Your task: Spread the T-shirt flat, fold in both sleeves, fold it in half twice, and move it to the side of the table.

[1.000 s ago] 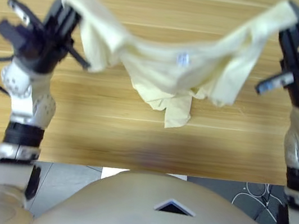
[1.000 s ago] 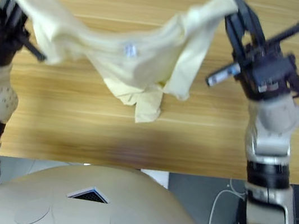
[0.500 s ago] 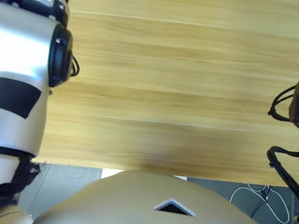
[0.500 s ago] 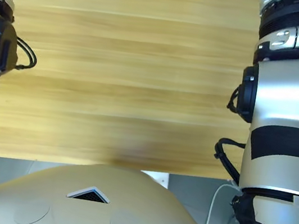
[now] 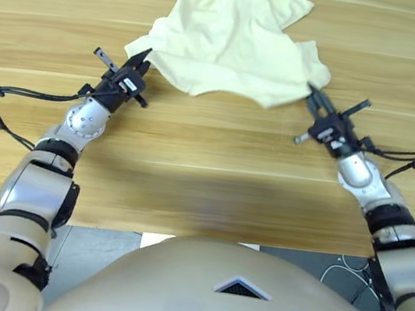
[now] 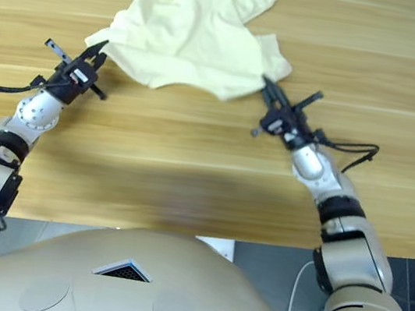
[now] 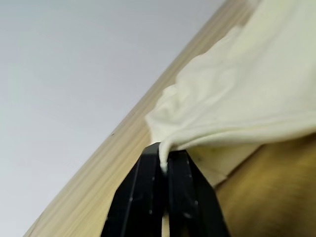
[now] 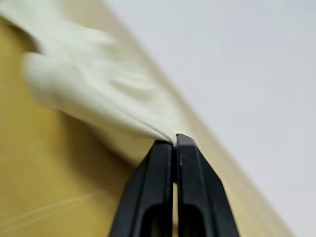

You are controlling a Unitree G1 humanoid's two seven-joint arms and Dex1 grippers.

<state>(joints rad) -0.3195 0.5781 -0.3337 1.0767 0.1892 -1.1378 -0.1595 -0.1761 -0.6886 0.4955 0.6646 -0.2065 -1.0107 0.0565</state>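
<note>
T-shirt point(image 5: 234, 37) lies rumpled on table point(image 5: 206, 163). Left gripper point(image 5: 141, 58) and right gripper point(image 5: 313, 94) each clamped tight on a near shoulder corner.

We see two slim arms built alike. The left arm point(image 5: 36, 188) and the right arm point(image 5: 400, 261) are silver-grey shells in rounded segments, parted by black bands at the joints. Over the table point(image 5: 204, 179), each ends in a polished, ball-like wrist and a small black gripper. The left gripper point(image 5: 143, 56) and the right gripper point(image 5: 313, 95) each have two thin, flat, matte black fingers point(image 7: 143, 197) tapering to blunt tips. Short black rods jut sideways from their bases, and the left one carries a small pale label. Above the table, a thin black cable point(image 5: 35, 94) loops out from the left wrist, and another black cable point(image 5: 397, 155) trails from the right.
</note>
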